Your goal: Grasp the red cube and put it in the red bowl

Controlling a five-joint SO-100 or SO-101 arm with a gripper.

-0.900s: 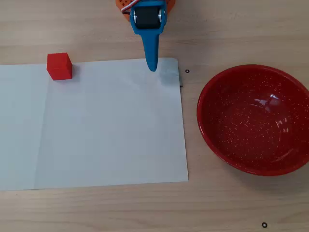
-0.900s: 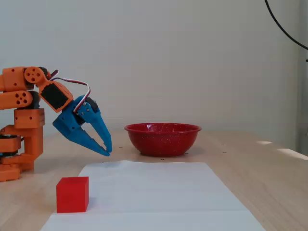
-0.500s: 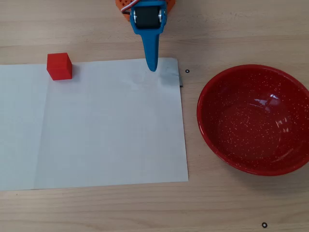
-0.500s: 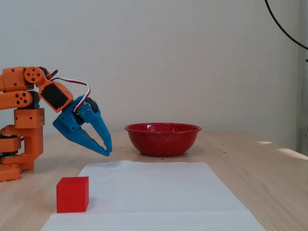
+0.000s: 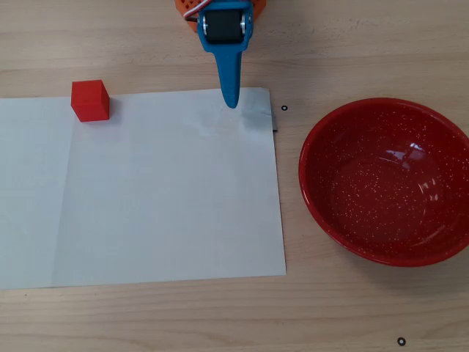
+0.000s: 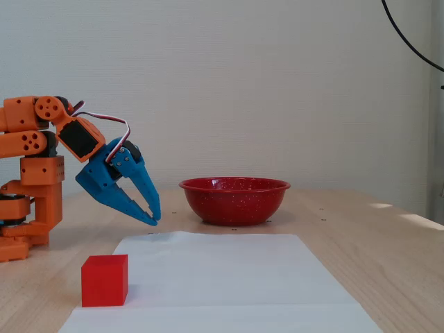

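The small red cube (image 5: pixel 90 100) sits on the top left corner of a white paper sheet in the overhead view. In the fixed view the red cube (image 6: pixel 104 280) is nearest the camera. The speckled red bowl (image 5: pixel 330 191) rests on the wooden table right of the sheet and holds nothing; the fixed view shows the bowl (image 6: pixel 234 202) further back. My blue gripper (image 5: pixel 231 103) hangs low over the sheet's top edge, well right of the cube and left of the bowl. Its fingertips meet, nothing between them, in the fixed view too (image 6: pixel 154 220).
The white paper sheet (image 5: pixel 168 191) covers the left and middle of the wooden table. The orange arm base (image 6: pixel 28 187) stands at the left in the fixed view. A black cable (image 6: pixel 409 41) hangs at the upper right. Small black screw marks dot the table (image 5: pixel 401 341).
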